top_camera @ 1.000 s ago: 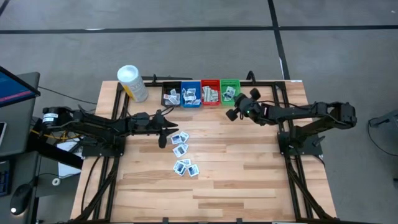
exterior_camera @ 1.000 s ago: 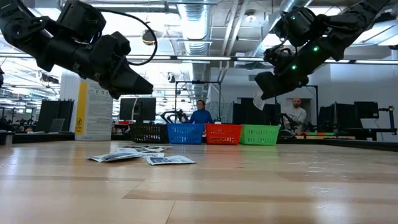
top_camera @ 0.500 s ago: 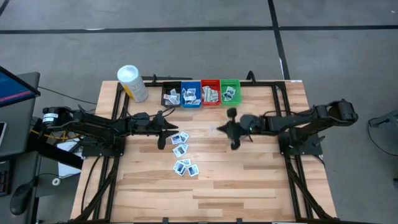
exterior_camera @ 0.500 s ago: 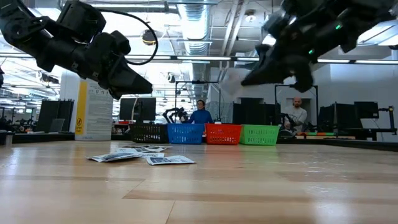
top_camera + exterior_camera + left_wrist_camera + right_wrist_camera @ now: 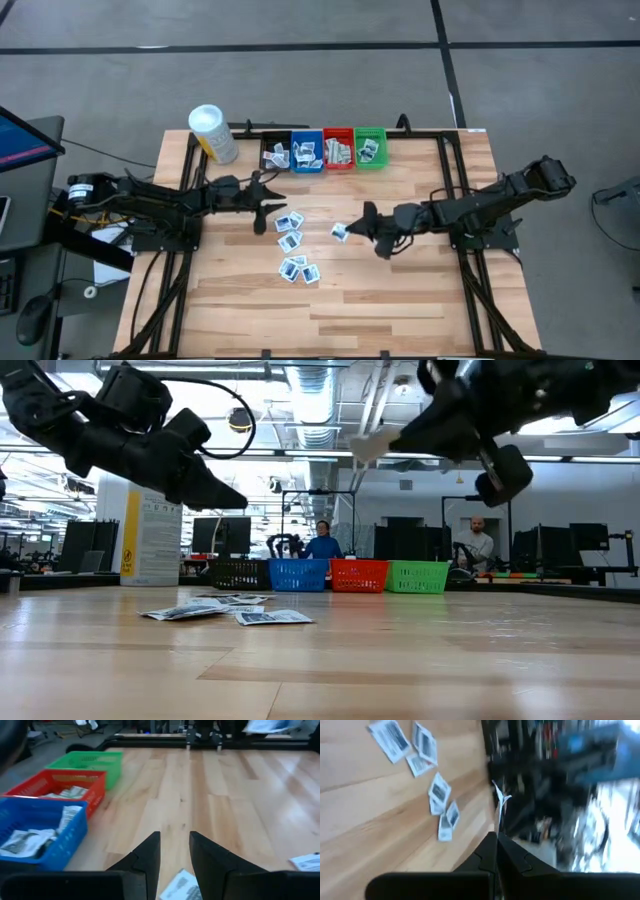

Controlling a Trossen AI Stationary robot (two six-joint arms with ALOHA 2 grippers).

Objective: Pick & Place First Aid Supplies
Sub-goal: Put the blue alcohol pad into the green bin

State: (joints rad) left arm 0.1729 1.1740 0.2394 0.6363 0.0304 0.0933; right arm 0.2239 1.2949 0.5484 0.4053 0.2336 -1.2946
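Note:
Several first aid supplies, small white packets with dark marks, lie flat on the wooden table left of its middle; they also show in the low view as packets. My right gripper hovers right of them, shut on one packet. My left gripper hangs open over the far end of the cluster, nothing between its fingers; a packet lies below it. My right gripper pinches one white packet between its two fingers, by the end nearest them. The fingers come nearly level from the table's right side. The packet sticks out past the fingertips toward the left, seen edge-on in the wrist view, lifted well clear of the table.
At the far edge stands a row of small bins with packets in them: black, blue, red, green. A white-capped yellow container stands at the far left. Bare wood spreads across the near half.
My right gripper has swung from beside the green bin toward the table's middle and near edge, rolling about its own axis, still shut on the packet, which now hangs beside the loose cluster.

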